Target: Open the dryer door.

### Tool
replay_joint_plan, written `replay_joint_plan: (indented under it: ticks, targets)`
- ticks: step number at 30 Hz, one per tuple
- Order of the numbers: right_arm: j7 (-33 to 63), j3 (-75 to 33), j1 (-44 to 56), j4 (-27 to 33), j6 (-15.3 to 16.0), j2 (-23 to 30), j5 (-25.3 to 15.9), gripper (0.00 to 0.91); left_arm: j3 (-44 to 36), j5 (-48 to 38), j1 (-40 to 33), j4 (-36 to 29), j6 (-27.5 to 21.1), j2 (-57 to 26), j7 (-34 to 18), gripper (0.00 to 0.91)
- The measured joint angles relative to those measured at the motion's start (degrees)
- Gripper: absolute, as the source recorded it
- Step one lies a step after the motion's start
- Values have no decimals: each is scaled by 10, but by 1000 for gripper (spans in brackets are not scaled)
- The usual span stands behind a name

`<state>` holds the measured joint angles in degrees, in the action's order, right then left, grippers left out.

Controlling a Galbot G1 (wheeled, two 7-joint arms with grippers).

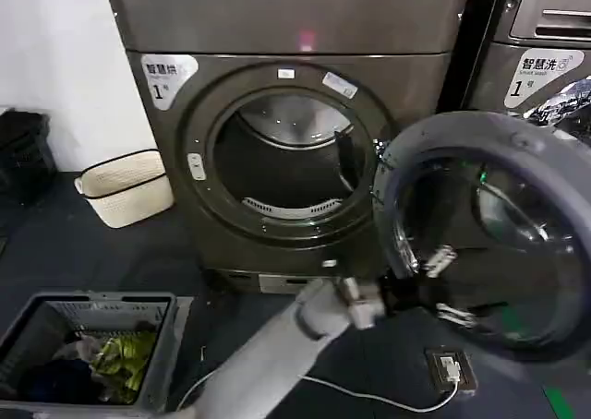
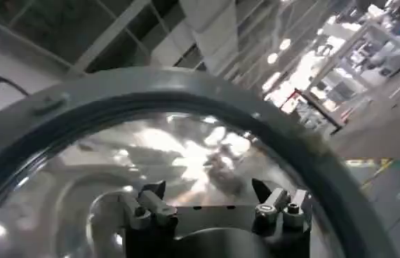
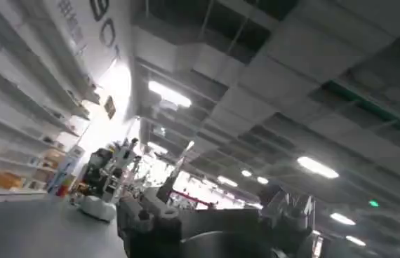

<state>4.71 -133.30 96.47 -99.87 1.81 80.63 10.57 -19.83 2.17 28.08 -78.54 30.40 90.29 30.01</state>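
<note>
One arm reaches the swung-open dryer door (image 1: 489, 244); left gripper (image 2: 210, 200) fingers spread against its glass, fingertips partly hidden

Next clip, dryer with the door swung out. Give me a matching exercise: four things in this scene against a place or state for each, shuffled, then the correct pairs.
Things
1. dryer door
2. left gripper
3. cream basket
4. grey laundry crate

Places or states
A. on the floor against the white wall, left of the dryer
B. swung wide open, inner ring and glass facing the camera
C. fingers apart at the door's inner side
D. on the floor in front, holding clothes

Pairs: 1-B, 2-C, 3-A, 4-D
</note>
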Motion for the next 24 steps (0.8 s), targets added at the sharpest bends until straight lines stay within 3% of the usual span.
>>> replay_joint_plan:
  ticks: [8,12,18,24]
  targets:
    - [0,-7,1,-1,-1,2,3,907,-8,42,-42,75,-8,19,-9,907]
    - [-1,-7,2,-1,-1,4,4,907,-9,59,-44,97,-36,19,-29,907]
    - [-2,0,0,-12,-2,5,4,907,-14,82,-42,115,-75,19,-87,907]
    - [-3,12,-1,-21,-4,8,4,907,-20,51,-23,96,-100,19,-89,907]
